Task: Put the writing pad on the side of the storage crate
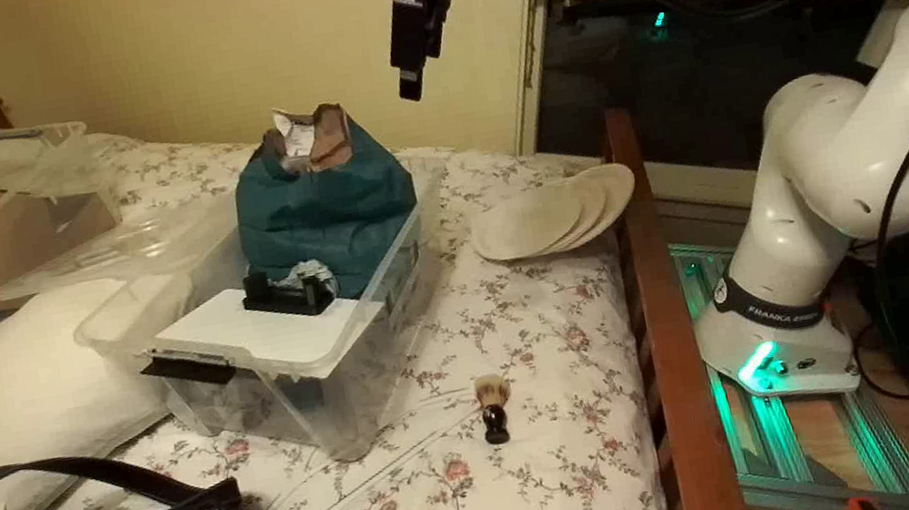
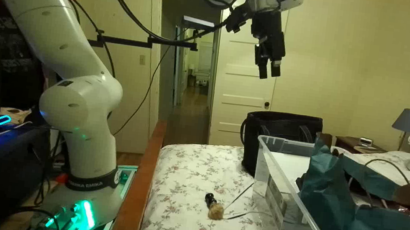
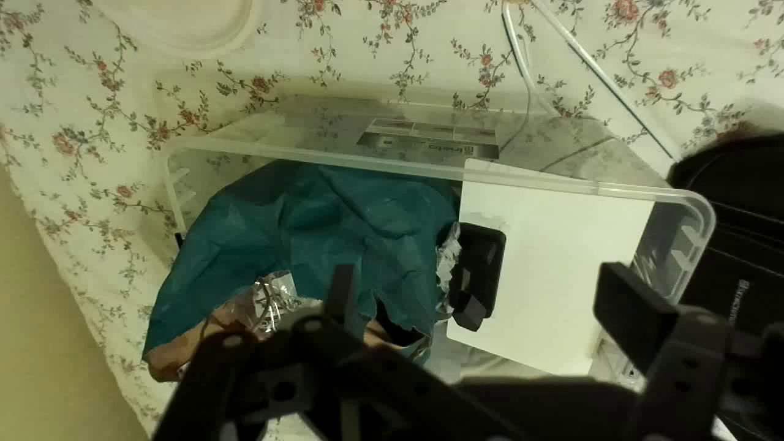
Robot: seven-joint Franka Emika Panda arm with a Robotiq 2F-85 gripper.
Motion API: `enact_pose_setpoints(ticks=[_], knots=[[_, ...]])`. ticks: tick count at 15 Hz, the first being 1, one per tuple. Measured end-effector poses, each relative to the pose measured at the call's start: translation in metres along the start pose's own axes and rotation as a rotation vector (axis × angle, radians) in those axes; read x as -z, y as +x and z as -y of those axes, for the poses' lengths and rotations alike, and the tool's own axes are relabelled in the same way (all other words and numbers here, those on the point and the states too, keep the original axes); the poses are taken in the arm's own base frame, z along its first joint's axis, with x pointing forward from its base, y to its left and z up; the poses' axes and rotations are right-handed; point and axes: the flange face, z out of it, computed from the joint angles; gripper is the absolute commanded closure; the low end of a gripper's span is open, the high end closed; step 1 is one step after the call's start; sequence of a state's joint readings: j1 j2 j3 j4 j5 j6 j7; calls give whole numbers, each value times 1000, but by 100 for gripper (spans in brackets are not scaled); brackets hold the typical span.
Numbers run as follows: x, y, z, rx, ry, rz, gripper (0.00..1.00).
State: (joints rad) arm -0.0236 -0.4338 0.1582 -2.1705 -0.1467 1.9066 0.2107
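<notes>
White floral-printed cloth bedspread [image 1: 540, 324] | clear rectangular plastic storage crate [image 1: 351, 411], on bedspread | crumpled teal bag [image 1: 326, 207], inside crate | thin flat white rectangular writing pad [image 3: 557, 263], inside crate just beside teal bag | black two-fingered gripper [image 2: 269, 74], raised well clear of crate, fingers [image 3: 634, 309] apart | black-handled brush [image 1: 494, 407] with pale bristles, on bedspread near crate

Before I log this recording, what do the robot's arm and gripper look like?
The arm is white, with smooth rounded links. A black band low on it reads FRANKA EMIKA in pale letters, and a green light glows below. A black cable hangs slack along the arm. The gripper is black, with two angular, jointed fingers.
</notes>
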Motion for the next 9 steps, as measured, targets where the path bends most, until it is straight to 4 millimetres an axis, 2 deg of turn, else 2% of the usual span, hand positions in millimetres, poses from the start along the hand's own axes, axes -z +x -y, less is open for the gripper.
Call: enact_pose_setpoints(ticks=[7, 9], knots=[[0, 1, -1, 7, 7, -3, 0], [-7, 14, -8, -28, 74, -17, 0]])
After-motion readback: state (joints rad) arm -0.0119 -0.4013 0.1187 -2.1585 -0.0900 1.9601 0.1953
